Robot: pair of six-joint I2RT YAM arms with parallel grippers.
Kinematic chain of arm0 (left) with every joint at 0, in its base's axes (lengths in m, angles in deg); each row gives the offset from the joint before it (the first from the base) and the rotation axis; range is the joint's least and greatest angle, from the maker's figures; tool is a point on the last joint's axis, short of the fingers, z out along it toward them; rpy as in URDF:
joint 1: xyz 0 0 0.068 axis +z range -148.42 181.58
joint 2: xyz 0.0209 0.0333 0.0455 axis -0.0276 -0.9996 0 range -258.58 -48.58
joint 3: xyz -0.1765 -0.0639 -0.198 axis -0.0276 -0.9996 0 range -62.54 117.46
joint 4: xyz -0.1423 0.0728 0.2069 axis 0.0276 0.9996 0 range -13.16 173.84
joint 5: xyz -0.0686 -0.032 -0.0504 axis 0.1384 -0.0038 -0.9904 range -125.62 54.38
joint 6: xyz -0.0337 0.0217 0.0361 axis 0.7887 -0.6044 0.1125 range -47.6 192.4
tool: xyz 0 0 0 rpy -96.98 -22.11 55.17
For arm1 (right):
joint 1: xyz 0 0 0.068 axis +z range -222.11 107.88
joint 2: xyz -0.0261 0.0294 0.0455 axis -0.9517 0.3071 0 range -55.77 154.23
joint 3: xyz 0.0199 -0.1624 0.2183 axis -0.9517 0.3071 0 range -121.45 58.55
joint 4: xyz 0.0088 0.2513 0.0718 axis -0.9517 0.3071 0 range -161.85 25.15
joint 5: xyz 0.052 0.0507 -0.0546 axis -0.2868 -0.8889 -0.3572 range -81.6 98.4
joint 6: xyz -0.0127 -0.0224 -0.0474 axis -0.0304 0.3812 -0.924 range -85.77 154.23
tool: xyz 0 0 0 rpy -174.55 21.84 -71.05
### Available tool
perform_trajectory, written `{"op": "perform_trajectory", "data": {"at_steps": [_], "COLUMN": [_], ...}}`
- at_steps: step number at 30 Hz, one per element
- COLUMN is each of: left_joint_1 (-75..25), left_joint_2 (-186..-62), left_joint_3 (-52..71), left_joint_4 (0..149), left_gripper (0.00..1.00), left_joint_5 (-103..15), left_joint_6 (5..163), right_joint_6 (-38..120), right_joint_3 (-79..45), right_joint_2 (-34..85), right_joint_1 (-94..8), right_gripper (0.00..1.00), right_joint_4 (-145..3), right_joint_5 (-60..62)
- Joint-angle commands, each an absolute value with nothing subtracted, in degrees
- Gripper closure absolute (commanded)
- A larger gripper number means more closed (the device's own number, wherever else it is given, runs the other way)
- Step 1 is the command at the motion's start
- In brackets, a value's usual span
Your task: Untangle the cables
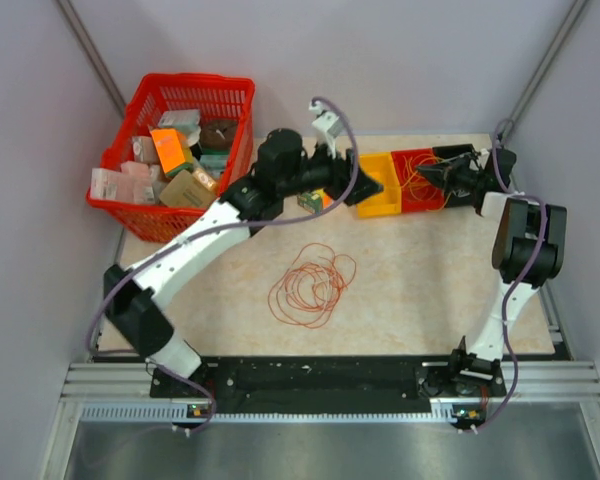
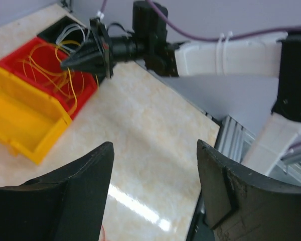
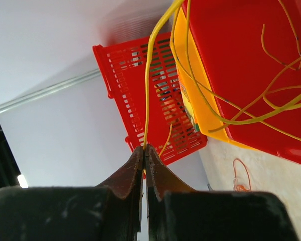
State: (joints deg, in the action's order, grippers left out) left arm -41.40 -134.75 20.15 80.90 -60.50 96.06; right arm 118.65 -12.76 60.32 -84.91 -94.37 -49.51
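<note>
A loose coil of orange-red cables (image 1: 311, 284) lies on the table in the middle. Yellow cables (image 2: 55, 70) lie in loops in the red bin (image 1: 429, 197); they also show in the right wrist view (image 3: 251, 113). White cables (image 2: 70, 34) sit in a black bin right of the red bin. My right gripper (image 3: 144, 148) is shut on a yellow cable (image 3: 149, 75) and hovers over the red bin (image 1: 425, 172). My left gripper (image 2: 155, 165) is open and empty, held above the table near the yellow bin (image 1: 365, 190).
A yellow bin (image 1: 380, 203) stands left of the red bin at the back. A red basket (image 1: 130, 213) full of boxes stands at the back left. Grey walls enclose the table. A small green-orange object (image 1: 310, 202) lies under the left arm.
</note>
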Motion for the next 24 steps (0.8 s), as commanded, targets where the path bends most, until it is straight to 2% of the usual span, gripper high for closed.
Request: {"op": "perform_trajectory", "data": {"at_steps": [1,2,3,6,9,15,18,24], "left_joint_1": [-38.07,-37.36,-36.83,-36.83,-37.17,-37.88,-38.32,-40.25], "left_joint_2": [-150.31,-152.01,-153.24,-154.83,-156.15,-159.14,-158.97,-152.57], "left_joint_3": [35.78,36.5,35.73,31.69,28.17,24.04,20.0,10.95], "left_joint_4": [86.25,83.63,79.78,70.45,63.69,56.54,53.56,52.67], "left_gripper": [0.36,0.37,0.34,0.14,0.06,0.05,0.08,0.09], "left_joint_5": [-64.96,-65.75,-66.11,-59.02,-53.65,-49.85,-48.89,-44.76], "left_joint_6": [95.66,99.78,102.78,112.01,122.2,138.29,144.19,145.1], "right_joint_6": [117.2,117.19,117.37,118.16,118.51,116.32,114.91,111.49], "right_joint_3": [-14.14,-13.62,-13.0,-11.68,-9.31,-5.44,-4.21,-1.57], "right_joint_2": [61.12,60.77,60.34,58.75,56.65,52.69,50.49,46.01], "right_joint_1": [-85.04,-85.04,-85.04,-84.95,-84.77,-83.89,-83.28,-82.93], "right_gripper": [1.0,1.0,1.0,1.0,1.0,1.0,1.0,1.0], "right_joint_4": [-102.16,-103.56,-105.75,-108.31,-110.69,-111.48,-110.78,-107.98], "right_joint_5": [-51.46,-51.37,-51.28,-51.11,-50.05,-48.73,-48.3,-47.24]}}
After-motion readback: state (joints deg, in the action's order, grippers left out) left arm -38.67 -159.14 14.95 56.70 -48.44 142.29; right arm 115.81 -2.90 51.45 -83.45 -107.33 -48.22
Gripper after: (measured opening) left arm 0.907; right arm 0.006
